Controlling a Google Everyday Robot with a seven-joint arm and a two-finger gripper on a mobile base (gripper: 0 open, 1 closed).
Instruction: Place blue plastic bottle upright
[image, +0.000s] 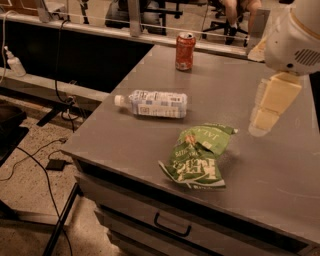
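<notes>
Resting on grey bench (260, 170): bottle (155, 104) on its side, cap left; green bag (197, 157) near front; red can (185, 51) upright at rear. End effector (267, 112) above right side, grip open. Cables (35, 160) on floor (30, 215).

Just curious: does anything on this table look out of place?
The small clear plastic bottle with white cap lies on its side mid-table, unlike the upright red soda can. The green snack bag is crumpled. The robot's tool hangs at right, apart from them.

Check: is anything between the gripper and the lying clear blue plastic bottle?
Nothing visible blocks it. The gripper hangs at the view's right; the clear bluish plastic bottle lies on its side. The crumpled green snack bag lies just nearer the camera than that line.
</notes>
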